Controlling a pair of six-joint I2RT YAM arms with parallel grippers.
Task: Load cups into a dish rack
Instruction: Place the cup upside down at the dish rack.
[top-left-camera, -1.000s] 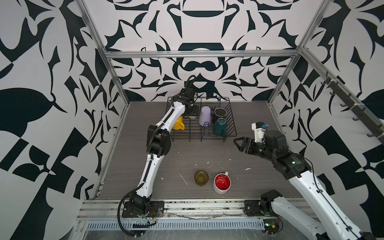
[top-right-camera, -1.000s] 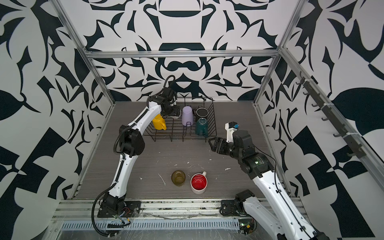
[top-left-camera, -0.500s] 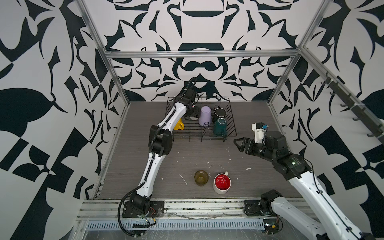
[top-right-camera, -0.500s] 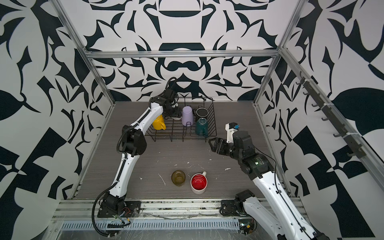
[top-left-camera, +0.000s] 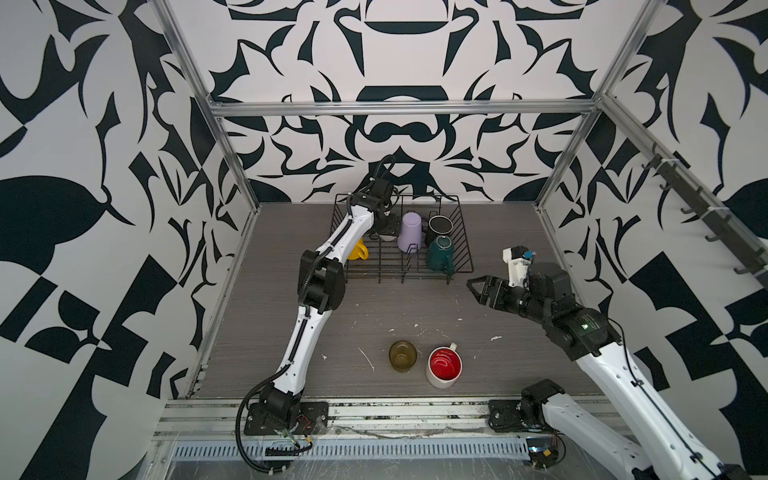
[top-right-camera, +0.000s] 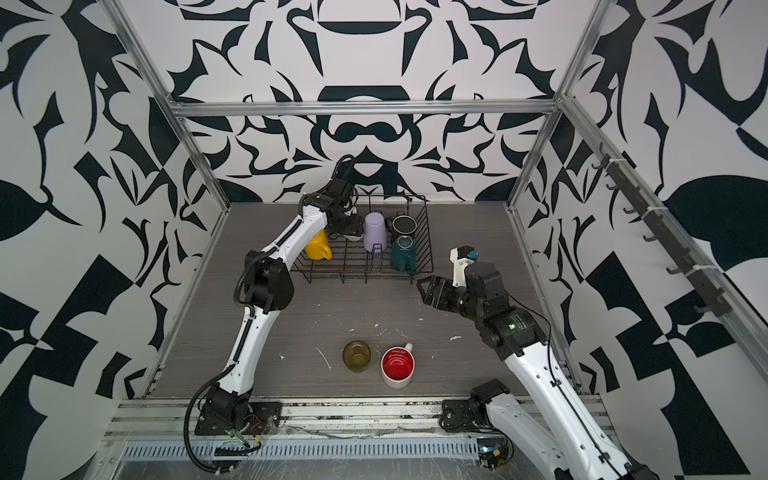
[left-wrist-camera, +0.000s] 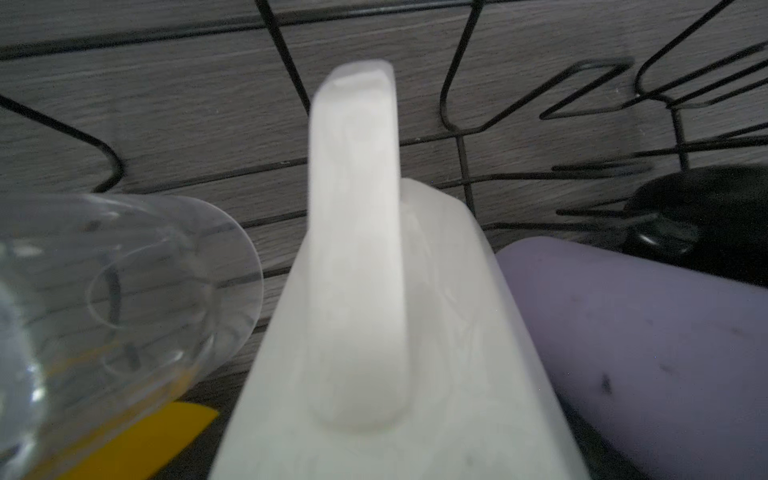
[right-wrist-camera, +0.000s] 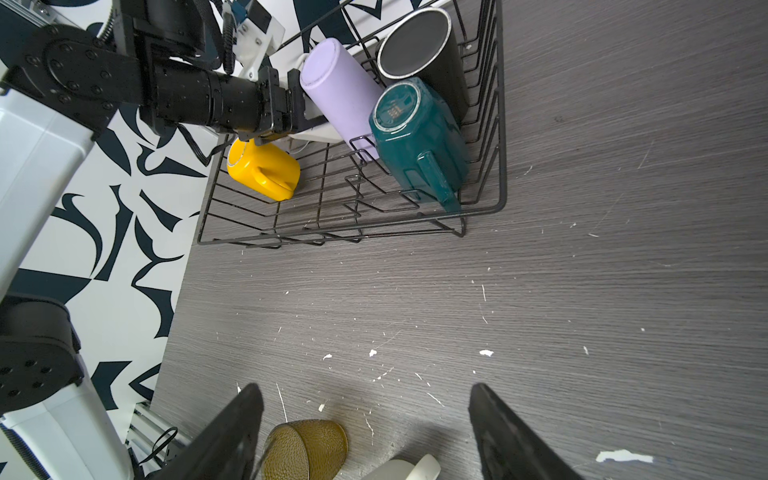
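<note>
At the near edge of the table, the olive-brown glass and the white mug with the red inside are standing upright just beside each other, well apart from the rack. A little farther back and off to the right, the right gripper is hovering above the bare tabletop, its fingers spread wide and gripping nothing.

Beyond that, the dish rack is sitting close to the back wall and holding six cups. The dark-green mug is leaning bottom-up at its near right corner. The yellow mug is lying on its side at the left end. The lilac tumbler is resting upside down on the prongs in the middle, and the black mug is sitting behind the green one.

Farthest back, the left gripper is reaching into the rack at the white faceted mug, which is lying between the clear glass and the tumbler. Its fingers are standing wide around the mug; I cannot tell whether they are pressing on it.
</note>
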